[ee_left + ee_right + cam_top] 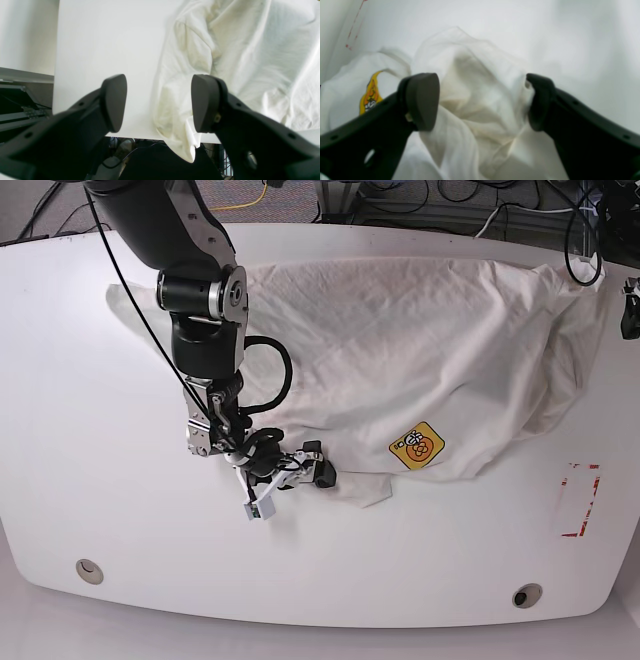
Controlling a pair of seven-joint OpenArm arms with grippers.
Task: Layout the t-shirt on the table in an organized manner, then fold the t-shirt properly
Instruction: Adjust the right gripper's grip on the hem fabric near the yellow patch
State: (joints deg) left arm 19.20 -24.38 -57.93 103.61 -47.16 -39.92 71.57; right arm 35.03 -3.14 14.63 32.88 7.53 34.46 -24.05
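The white t-shirt [420, 350] lies wrinkled across the far half of the table [120, 510], with its yellow patch [418, 445] facing up near the front hem. My right gripper [318, 463] is at that hem's left end. In the right wrist view it [480, 102] stands open around a raised bunch of the t-shirt [480, 82], and the patch [371, 96] shows to the left. My left gripper [158, 103] is open above the table's [100, 50] edge, where a fold of the t-shirt [250, 62] hangs over. Nothing is pinched between its fingers.
Red tape marks [577, 500] sit at the table's front right. Two grommet holes [89, 569] [527, 595] lie near the front edge. Cables run behind the table's far side. The right arm's body [200, 300] stands over the shirt's left part.
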